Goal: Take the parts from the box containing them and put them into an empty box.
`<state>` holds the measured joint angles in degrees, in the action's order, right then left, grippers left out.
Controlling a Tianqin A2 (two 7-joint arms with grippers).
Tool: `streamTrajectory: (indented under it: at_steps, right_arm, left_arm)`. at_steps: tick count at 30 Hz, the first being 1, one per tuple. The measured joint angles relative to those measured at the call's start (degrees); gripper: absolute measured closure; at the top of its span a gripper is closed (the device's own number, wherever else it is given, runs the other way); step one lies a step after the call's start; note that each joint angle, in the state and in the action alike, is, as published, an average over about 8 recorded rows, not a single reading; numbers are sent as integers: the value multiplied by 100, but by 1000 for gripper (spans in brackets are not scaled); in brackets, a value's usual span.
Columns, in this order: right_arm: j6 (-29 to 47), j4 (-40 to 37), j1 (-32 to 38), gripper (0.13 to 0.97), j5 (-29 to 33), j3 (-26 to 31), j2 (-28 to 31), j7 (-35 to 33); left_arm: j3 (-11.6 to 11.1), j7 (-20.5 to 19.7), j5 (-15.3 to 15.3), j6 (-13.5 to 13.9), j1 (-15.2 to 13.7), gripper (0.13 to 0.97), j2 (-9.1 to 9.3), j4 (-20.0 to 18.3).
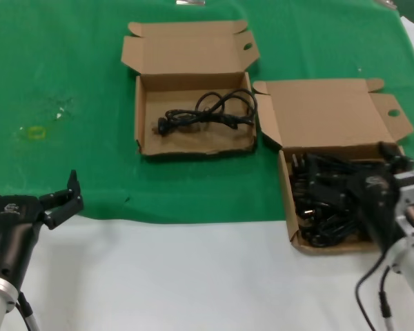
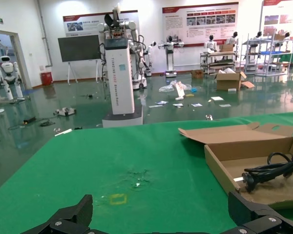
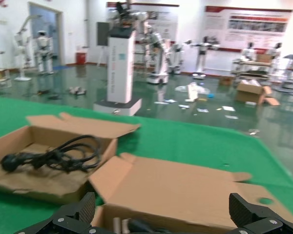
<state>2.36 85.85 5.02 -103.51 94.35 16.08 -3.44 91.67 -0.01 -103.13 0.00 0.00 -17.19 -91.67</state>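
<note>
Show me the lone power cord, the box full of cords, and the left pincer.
lone power cord (image 1: 207, 112), head view, middle of its loop.
box full of cords (image 1: 331, 114), head view, inside of its open lid.
left pincer (image 1: 31, 194), head view, between its open fingertips.

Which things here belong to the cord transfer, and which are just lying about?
Job:
- full brown cardboard box of black looped power cords
- second brown cardboard box holding one cord
- right pincer over the full box
- left pincer, open

Lying about:
- yellow square mark on green cloth
</note>
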Motion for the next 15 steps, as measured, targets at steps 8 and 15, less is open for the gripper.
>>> streamTrajectory:
  at_steps: [8, 15]
  right_arm:
    - [-116, 277, -238, 129, 18, -127, 53, 168]
    - [-117, 280, -241, 129, 19, -129, 54, 170]
  left_arm:
    - [0, 0, 0, 0, 0, 132, 0, 0]
    - [0, 0, 0, 0, 0, 132, 0, 0]
